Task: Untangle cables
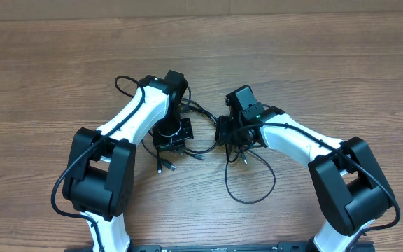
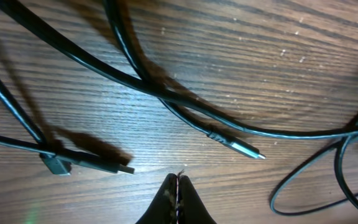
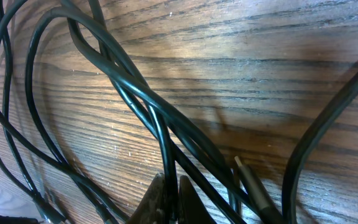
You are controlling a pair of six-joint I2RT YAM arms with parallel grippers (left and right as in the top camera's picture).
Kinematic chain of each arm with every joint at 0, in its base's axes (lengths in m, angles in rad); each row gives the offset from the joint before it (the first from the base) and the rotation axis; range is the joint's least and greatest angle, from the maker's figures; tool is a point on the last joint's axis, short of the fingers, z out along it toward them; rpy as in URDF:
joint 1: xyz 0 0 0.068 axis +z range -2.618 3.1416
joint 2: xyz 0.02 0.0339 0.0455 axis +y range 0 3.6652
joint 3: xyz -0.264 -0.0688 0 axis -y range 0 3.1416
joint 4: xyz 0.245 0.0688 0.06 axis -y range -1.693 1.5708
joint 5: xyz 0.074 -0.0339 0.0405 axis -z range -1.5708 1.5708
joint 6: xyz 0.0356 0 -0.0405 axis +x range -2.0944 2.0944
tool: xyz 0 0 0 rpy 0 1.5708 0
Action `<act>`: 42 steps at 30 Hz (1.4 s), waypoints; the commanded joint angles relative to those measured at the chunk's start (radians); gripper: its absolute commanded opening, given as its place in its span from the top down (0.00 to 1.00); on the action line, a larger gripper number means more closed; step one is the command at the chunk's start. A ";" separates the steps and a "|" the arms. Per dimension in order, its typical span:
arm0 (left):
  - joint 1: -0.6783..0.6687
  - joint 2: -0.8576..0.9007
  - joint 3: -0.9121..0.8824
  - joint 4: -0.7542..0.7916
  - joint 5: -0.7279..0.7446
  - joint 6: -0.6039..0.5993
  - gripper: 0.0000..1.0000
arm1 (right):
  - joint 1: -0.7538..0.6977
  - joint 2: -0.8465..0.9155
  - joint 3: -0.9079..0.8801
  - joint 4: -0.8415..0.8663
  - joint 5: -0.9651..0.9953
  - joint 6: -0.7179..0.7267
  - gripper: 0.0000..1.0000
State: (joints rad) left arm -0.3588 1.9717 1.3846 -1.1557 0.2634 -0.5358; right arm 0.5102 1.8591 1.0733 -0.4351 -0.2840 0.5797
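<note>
The cables [image 1: 203, 131] are thin black cords lying tangled on the wooden table between my two arms, with a loose loop [image 1: 252, 187] trailing toward the front. My left gripper [image 1: 169, 147] [image 2: 178, 177] is shut with nothing between its fingers, its tips just short of a strand ending in a small plug [image 2: 248, 149] and another plug [image 2: 98, 163]. My right gripper [image 1: 227, 137] [image 3: 169, 182] is shut on one cable strand [image 3: 164, 140], which runs up from between its fingers into a bundle of crossing cords. A silver-tipped plug [image 3: 248, 179] lies just right of it.
The wooden table [image 1: 327, 63] stretches out all round the tangle. My own arms' thicker black cables [image 1: 126, 85] loop near the wrists. The two grippers stand close together at mid-table.
</note>
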 commanded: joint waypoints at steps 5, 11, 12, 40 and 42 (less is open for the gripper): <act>-0.050 -0.017 -0.011 0.053 0.032 -0.032 0.96 | 0.001 0.004 -0.006 0.006 0.007 -0.002 0.96; -0.109 -0.017 -0.072 0.195 0.014 -0.174 0.96 | 0.001 0.004 -0.006 0.005 0.007 -0.002 0.96; -0.118 -0.017 -0.085 0.217 0.015 -0.195 0.96 | 0.001 0.004 -0.007 0.005 0.007 -0.002 0.96; 0.056 -0.016 -0.187 0.164 -0.356 -0.042 0.92 | 0.001 0.004 -0.006 0.003 0.007 -0.002 0.96; 0.084 -0.016 -0.187 0.169 -0.430 -0.061 0.92 | 0.001 0.004 -0.006 0.003 0.007 -0.002 0.96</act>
State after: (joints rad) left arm -0.3164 1.9484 1.2140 -1.0004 0.0467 -0.6022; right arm 0.5102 1.8591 1.0733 -0.4370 -0.2832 0.5800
